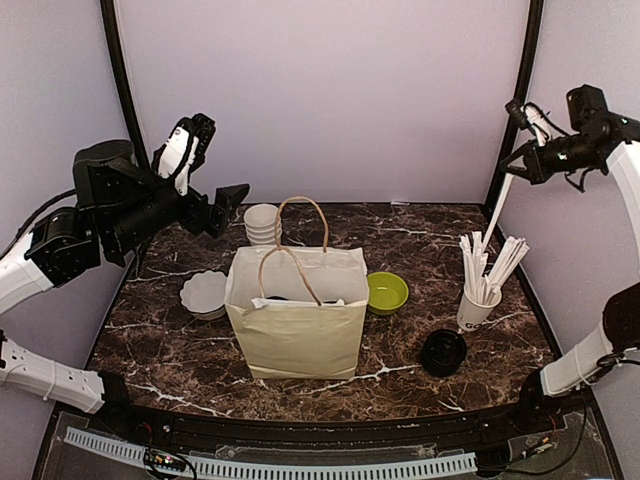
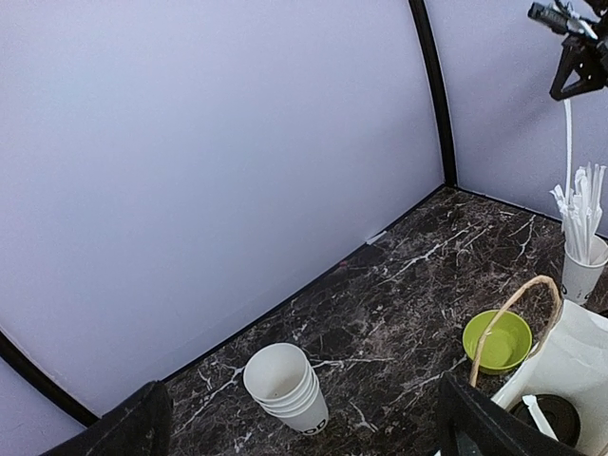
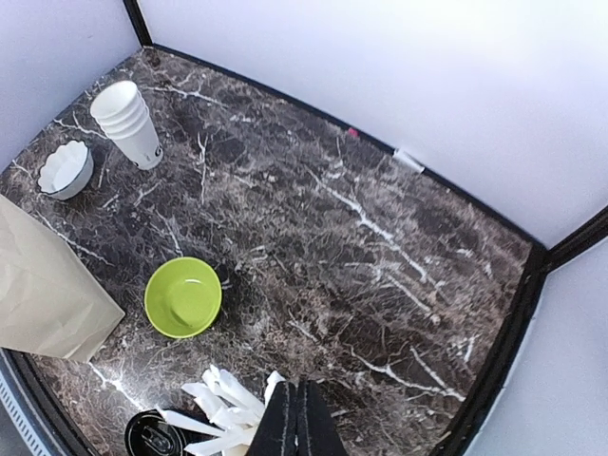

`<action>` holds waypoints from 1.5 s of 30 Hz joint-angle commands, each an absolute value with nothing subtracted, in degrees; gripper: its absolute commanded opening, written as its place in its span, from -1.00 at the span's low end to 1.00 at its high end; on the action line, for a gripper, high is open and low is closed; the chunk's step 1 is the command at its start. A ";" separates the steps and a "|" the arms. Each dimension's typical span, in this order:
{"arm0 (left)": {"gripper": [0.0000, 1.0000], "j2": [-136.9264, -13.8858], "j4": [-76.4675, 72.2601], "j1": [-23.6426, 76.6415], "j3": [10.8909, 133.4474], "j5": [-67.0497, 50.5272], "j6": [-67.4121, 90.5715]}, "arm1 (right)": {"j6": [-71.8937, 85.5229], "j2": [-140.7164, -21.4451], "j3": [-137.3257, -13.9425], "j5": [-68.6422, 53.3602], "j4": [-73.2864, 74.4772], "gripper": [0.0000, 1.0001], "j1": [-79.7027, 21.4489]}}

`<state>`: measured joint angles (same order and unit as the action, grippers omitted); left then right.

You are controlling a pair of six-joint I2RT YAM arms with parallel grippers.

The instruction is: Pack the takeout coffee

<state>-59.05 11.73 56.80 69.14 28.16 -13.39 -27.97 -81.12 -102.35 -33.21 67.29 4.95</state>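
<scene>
A black-lidded white paper cup (image 2: 546,416) sits inside the cream paper bag (image 1: 295,330), to the right of the spread left gripper (image 1: 226,207). The raised right gripper (image 3: 296,391), well apart, pinches a long white stick (image 2: 568,161).

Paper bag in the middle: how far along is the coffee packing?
Looks done: a black-lidded cup seems to sit inside the bag. In hand: the right claw pinches a white stick; the left claw hangs open, empty. Left: stacked cups and a black lid outside.
</scene>
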 commanded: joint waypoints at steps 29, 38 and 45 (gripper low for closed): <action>0.97 -56.26 13.43 56.96 70.09 33.61 -11.30 | 7.67 -86.82 -115.27 -73.04 28.35 -1.00 -23.27; 0.98 -54.81 13.92 56.96 68.49 33.75 -10.84 | -9.93 -91.46 -115.84 -55.83 44.52 -1.00 -33.20; 0.98 -53.30 14.07 56.98 66.28 33.99 -10.37 | -22.34 -92.32 -118.72 -41.89 57.49 -1.00 -40.85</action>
<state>-55.31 13.82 56.80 67.79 33.10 -11.25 -13.26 -93.19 -116.86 -51.96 50.00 -38.02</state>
